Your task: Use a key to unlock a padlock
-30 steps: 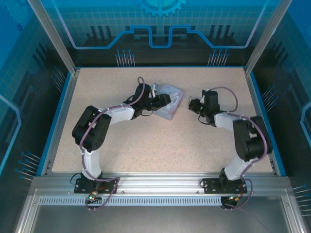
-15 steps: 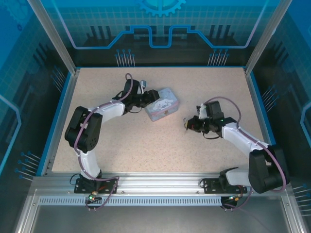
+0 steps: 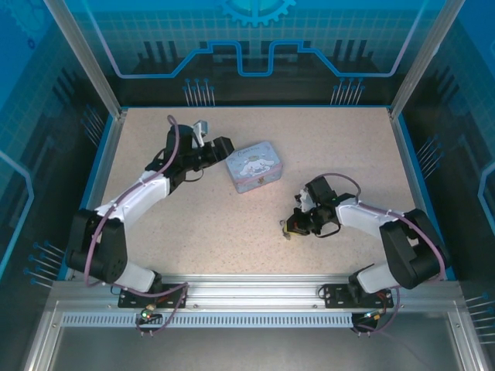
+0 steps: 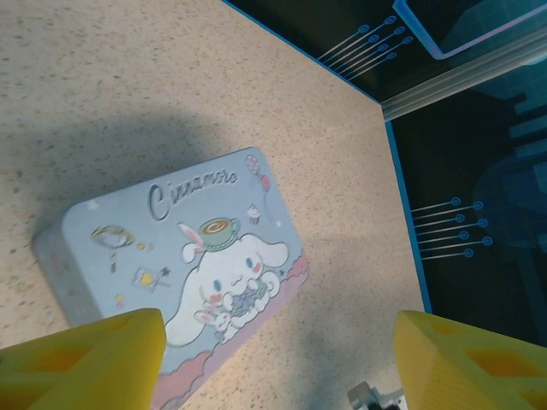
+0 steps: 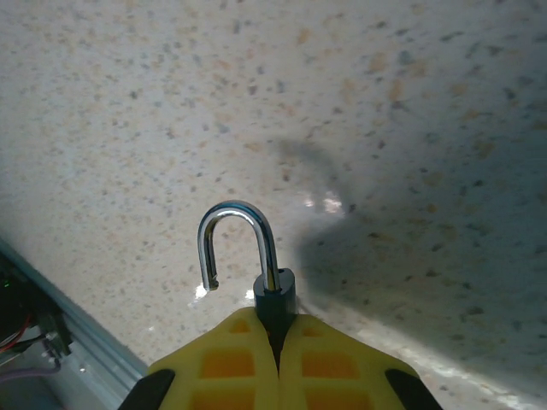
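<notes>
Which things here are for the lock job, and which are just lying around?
For the job:
- padlock, already open, pinched in the right hand
- left hand, open, beside the tin

Just lying about:
- cartoon tin, closed, flat on the table

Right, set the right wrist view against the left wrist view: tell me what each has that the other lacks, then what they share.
Right wrist view, not the left: the padlock, its shackle swung open with one end free, its dark body clamped between the yellow fingers of the right gripper. Left wrist view, not the right: the cartoon-printed tin lying flat, and the left gripper open with nothing between its fingers. Both: the speckled table and yellow fingers at the bottom of the picture.
</notes>
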You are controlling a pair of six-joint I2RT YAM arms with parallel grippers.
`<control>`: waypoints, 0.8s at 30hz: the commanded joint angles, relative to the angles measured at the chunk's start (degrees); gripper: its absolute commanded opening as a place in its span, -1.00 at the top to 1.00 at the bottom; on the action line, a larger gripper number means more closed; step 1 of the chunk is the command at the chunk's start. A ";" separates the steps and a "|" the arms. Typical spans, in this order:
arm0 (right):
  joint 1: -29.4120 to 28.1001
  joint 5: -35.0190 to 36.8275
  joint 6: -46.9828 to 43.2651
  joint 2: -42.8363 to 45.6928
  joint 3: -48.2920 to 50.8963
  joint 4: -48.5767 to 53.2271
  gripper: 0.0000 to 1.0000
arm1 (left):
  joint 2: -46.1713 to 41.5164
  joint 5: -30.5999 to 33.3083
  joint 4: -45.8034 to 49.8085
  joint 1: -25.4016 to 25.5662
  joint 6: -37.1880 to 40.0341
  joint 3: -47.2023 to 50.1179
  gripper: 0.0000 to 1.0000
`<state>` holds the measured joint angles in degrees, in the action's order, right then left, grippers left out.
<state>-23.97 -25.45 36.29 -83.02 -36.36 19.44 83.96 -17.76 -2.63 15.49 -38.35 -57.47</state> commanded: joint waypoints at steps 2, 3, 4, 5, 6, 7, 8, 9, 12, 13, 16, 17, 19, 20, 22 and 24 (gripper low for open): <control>0.05 3.92 -1.44 -0.50 -1.58 1.55 0.75 | -4.59 2.90 3.99 -0.96 2.90 2.94 -0.49; 0.29 4.78 -1.49 0.10 -1.69 2.03 0.66 | -5.66 3.38 5.18 -1.30 3.50 3.14 -0.51; 0.69 5.71 -1.56 1.29 -1.65 2.41 0.58 | -6.67 4.13 6.66 -1.79 4.26 3.16 -0.52; 1.17 6.51 -1.94 2.69 -1.69 2.94 0.51 | -7.62 4.69 7.69 -2.25 4.74 3.29 -0.53; 1.57 7.64 -2.52 4.46 -1.88 4.07 0.36 | -8.71 5.05 8.72 -2.90 5.30 3.48 -0.55; 2.01 9.24 -3.45 6.60 -2.42 5.80 0.24 | -9.91 5.30 9.54 -3.59 5.70 3.72 -0.56; 2.38 10.77 -4.40 8.62 -3.02 7.43 0.16 | -11.06 5.73 10.24 -4.27 5.95 4.00 -0.59; 2.81 12.72 -5.25 10.81 -3.63 9.40 0.06 | -12.34 6.19 10.85 -5.02 6.22 4.38 -0.61; 5.85 17.22 -8.00 16.55 -5.32 13.39 -0.02 | -16.07 8.17 12.65 -7.34 6.80 5.25 -0.70; 7.11 18.59 -8.68 17.96 -5.57 13.66 -0.07 | -17.21 9.23 13.27 -8.00 7.11 5.58 -0.72; 11.86 22.51 -10.43 22.46 -5.96 11.65 -0.32 | -21.76 14.96 13.85 -9.69 8.74 7.98 -0.89; 13.19 24.86 -10.90 23.79 -5.76 10.18 -0.52 | -23.79 17.88 13.84 -10.15 9.02 9.36 -0.95; 15.84 31.42 -11.94 25.97 -4.91 6.86 -1.00 | -27.53 23.58 12.96 -10.70 10.15 12.70 -0.98; 17.24 34.74 -12.97 26.62 -4.19 4.66 -1.00 | -29.33 26.59 12.49 -11.10 10.72 14.53 -0.98; 20.08 39.29 -14.70 26.60 -2.05 -0.28 -1.00 | -31.88 30.11 10.66 -11.89 13.43 18.13 -0.98; 23.08 38.71 -19.18 25.07 1.50 -8.34 -1.00 | -34.17 34.11 6.17 -12.23 16.27 23.02 -0.98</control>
<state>-3.97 6.81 23.14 -56.62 -38.85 20.47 51.79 6.85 7.49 4.05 -27.53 -39.18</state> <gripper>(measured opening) 0.997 0.988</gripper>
